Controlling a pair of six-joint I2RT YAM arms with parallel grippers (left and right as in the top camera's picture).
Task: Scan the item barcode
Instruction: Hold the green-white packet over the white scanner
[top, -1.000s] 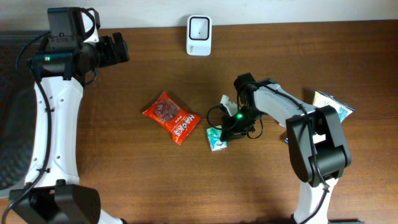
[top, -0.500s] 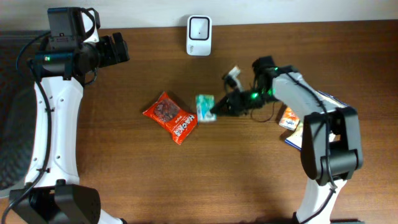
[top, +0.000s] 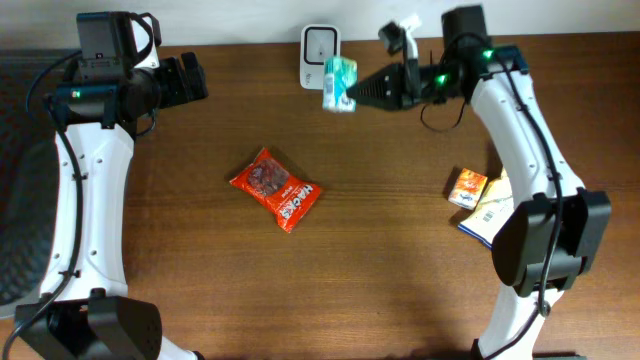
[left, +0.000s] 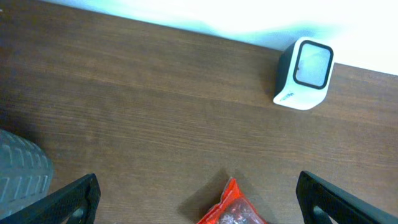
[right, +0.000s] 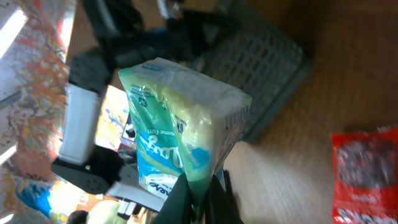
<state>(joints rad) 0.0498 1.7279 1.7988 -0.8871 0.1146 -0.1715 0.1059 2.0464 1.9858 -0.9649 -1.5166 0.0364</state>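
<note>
My right gripper (top: 366, 92) is shut on a green and blue packet (top: 339, 84), the item, held in the air just right of the white scanner (top: 319, 44) at the table's back edge. In the right wrist view the packet (right: 180, 130) fills the middle, pinched at its lower edge by my gripper (right: 199, 199). No barcode shows on it. My left gripper (left: 198, 199) stands open at the far left, its fingers (left: 74, 199) wide apart, looking down at the scanner (left: 305, 74). In the overhead view the left gripper (top: 190, 80) is well away from the packet.
A red snack bag (top: 276, 187) lies in the middle of the table, its tip (left: 233, 205) showing in the left wrist view. An orange box (top: 466, 187) and a blue and white packet (top: 490, 215) lie at the right. A dark grey mat (top: 20, 180) covers the left edge.
My right arm has lifted the green packet from the table's middle and carried it back to beside the scanner. The left arm has not moved.
</note>
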